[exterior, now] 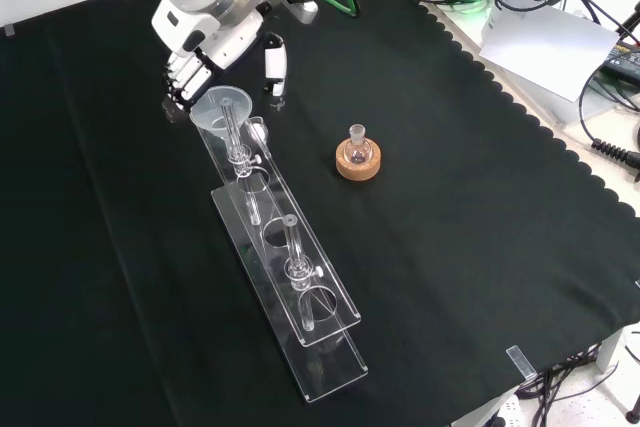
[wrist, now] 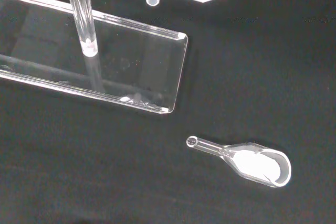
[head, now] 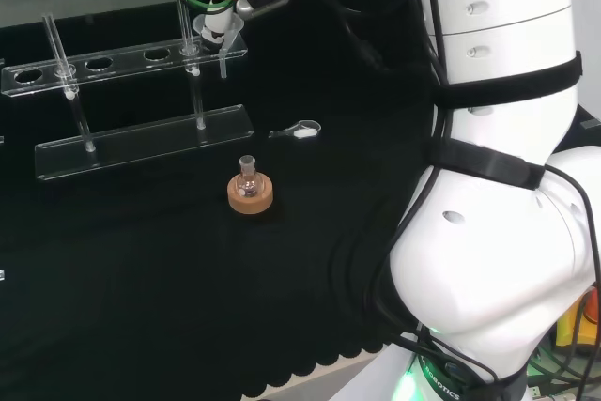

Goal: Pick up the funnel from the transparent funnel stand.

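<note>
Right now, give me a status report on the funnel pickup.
Hand at funnel, grip unclear. Funnel seated in stand. Nothing blocking.

- Small white letters stand on the dark ring (head: pixel 439 375) at the foot of the white arm (head: pixel 498 232), by the bottom edge of the head view. They are tiny, curved and partly cut off.
- No other words, numbers or signs can be read on the bench or on the glass things.

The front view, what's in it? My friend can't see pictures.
A robot hand reaches a clear funnel sitting at the far end of a see-through stand on black cloth. Beside it, a tiny flask sits on a cork ring.
</note>
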